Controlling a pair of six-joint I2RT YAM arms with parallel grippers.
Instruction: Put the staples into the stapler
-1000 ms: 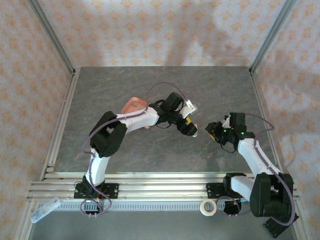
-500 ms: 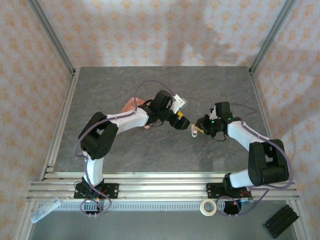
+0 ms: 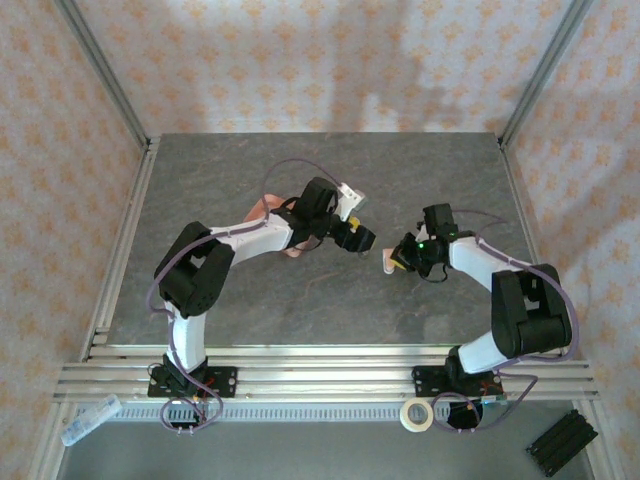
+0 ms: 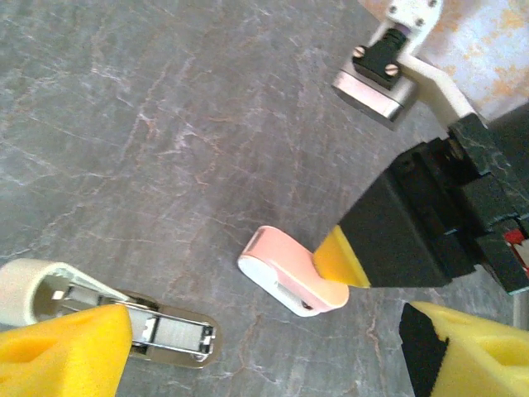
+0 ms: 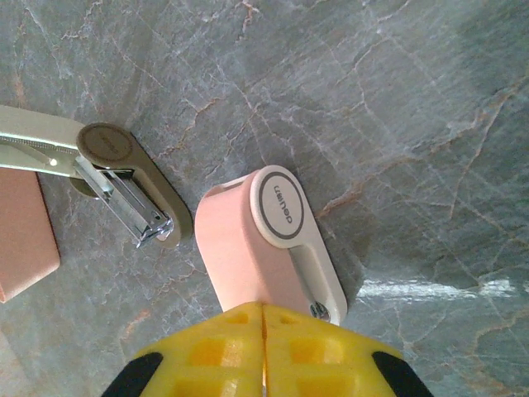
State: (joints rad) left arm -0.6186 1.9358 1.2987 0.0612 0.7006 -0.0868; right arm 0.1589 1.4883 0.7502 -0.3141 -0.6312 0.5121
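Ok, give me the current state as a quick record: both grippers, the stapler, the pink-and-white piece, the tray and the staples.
left gripper: open, holding nothing, hovering close to the stapler
right gripper: shut, fingertips against one end of the pink-and-white piece; a real grip cannot be confirmed
stapler: lying open on the table, metal magazine exposed
pink-and-white piece: beside the stapler, not touching it
tray: salmon-pink, on the stapler's other side from the piece
staples: too small to make out
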